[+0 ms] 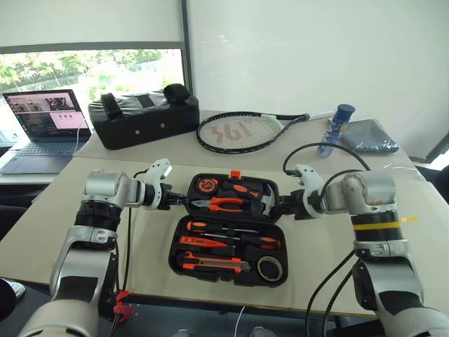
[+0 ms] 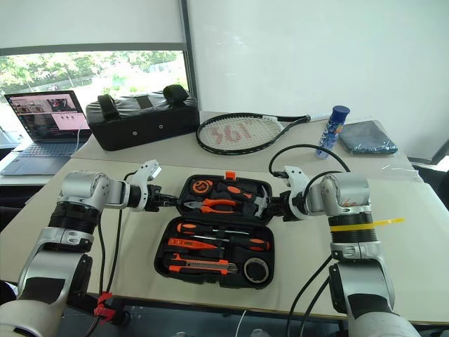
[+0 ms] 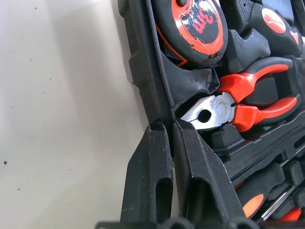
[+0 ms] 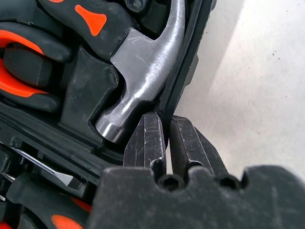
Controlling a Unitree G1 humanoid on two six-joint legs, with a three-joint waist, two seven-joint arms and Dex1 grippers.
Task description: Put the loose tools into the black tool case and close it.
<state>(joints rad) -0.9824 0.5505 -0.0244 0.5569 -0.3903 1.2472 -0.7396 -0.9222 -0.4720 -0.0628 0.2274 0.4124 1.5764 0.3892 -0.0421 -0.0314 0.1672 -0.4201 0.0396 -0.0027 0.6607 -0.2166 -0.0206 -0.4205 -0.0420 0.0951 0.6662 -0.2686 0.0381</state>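
Your left gripper [image 3: 164, 131] and right gripper [image 4: 164, 126] each pinch a case [image 1: 184, 263] side rim; uneven lifting could twist it, spilling tools [image 1: 224, 246].

Bare table [image 1: 105, 246] flanks open tool case [image 1: 228, 270]; racket [image 1: 238, 132], padded bag [image 1: 144, 119] crowd far side.
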